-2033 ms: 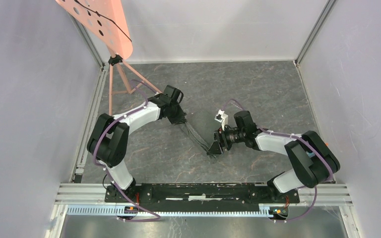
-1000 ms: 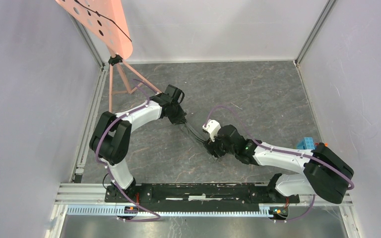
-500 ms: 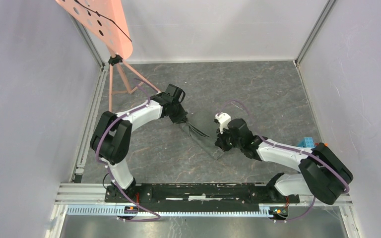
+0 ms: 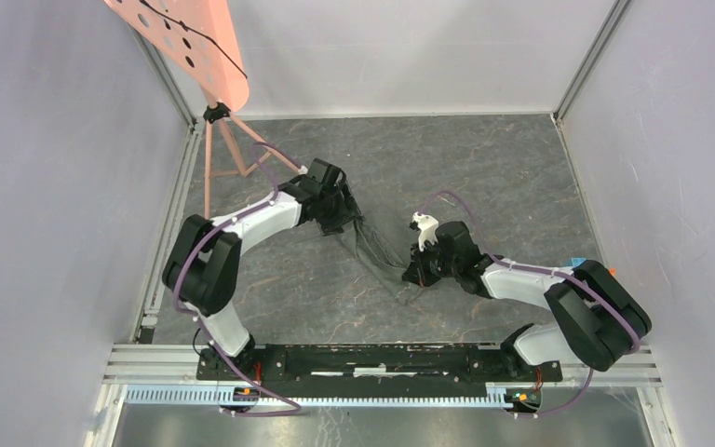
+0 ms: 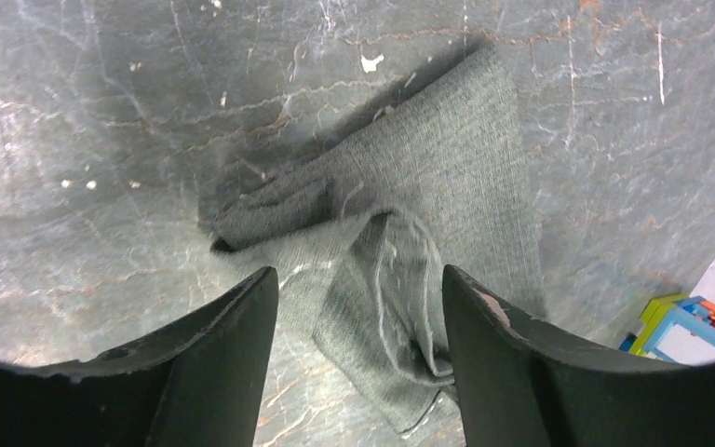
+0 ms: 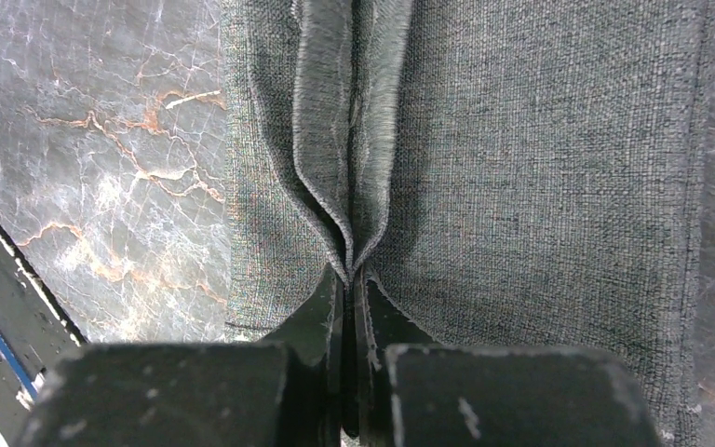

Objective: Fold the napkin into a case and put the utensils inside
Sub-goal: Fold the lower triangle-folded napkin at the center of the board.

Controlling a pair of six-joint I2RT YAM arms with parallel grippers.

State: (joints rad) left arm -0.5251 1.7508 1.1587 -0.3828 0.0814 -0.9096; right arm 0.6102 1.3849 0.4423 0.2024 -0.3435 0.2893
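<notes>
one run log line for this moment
left pincer: open over dark grey woven napkin | right pincer: shut on napkin's raised fold | stage: folding

Grey veined slate desk [image 4: 484, 168] enclosed by pale lilac walls [image 4: 391, 56]. A pink perforated board [image 4: 186, 42] on a stand [image 4: 219, 154] occupies the back left corner.

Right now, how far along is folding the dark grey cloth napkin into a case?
Partly done: the dark grey cloth napkin lies bunched in overlapping layers, not yet a case. In hand: the right gripper is shut on a pinched ridge; the left gripper hangs open over it. Left: finishing the case and inserting utensils.
</notes>
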